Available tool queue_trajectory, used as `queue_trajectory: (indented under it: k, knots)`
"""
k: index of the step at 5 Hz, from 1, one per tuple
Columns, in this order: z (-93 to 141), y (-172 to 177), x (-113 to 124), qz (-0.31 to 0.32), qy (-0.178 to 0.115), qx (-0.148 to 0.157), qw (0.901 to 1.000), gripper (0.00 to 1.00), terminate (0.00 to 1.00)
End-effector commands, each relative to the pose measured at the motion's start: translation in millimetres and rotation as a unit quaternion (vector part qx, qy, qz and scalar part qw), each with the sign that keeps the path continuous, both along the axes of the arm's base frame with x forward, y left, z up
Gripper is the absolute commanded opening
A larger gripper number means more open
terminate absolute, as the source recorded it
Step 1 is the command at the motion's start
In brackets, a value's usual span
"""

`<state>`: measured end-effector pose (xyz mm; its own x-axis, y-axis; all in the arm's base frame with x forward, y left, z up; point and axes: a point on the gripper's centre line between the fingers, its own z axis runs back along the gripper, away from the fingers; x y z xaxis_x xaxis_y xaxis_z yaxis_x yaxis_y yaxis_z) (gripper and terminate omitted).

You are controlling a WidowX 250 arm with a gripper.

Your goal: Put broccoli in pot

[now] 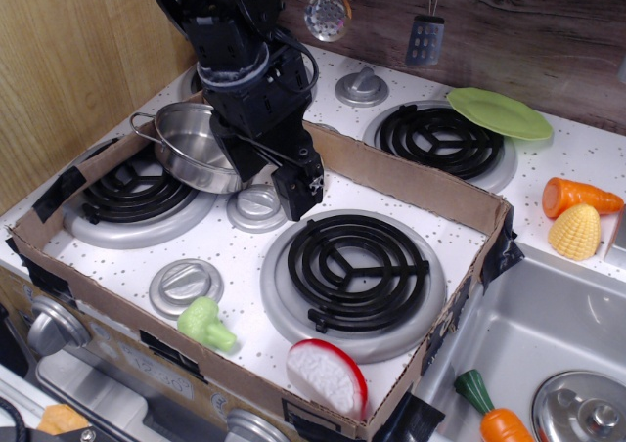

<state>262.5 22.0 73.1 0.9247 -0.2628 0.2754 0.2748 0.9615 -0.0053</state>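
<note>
The broccoli (pixel 205 323) is a small light-green floret lying on the white stove top near the front cardboard wall, left of the front burner. The pot (pixel 189 144) is a shiny shallow steel pot with wire handles, sitting tilted at the back of the rear-left burner. My black gripper (pixel 270 176) hangs just right of the pot, one finger (pixel 302 185) clearly visible and the other close to the pot's right rim. The jaws look apart and hold nothing. The broccoli is far in front of the gripper.
A low cardboard frame (pixel 411 183) surrounds the stove top. A red-rimmed white slice (pixel 328 375) lies at the front. The large front burner (pixel 354 266) is mid-right. Outside are a green plate (pixel 499 112), a carrot (pixel 579 196), corn (pixel 574 232) and a sink (pixel 548 334) with a pot lid (pixel 582 408).
</note>
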Motion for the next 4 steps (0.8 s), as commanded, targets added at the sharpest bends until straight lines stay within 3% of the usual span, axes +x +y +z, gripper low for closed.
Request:
queue_trajectory:
  k: [1,2,3,4]
  knots:
    - [0,0,0,0.000,0.000,0.000,1.0000,1.00,0.00]
    - [-4,4,-9,0.002,-0.002,-0.010,1.0000,1.00,0.00]
    - [-5,3,-24,0.032,0.014,0.000,0.9994,1.00,0.00]
    - [-1,4,-41,0.061,0.009,0.012,0.9980,1.00,0.00]
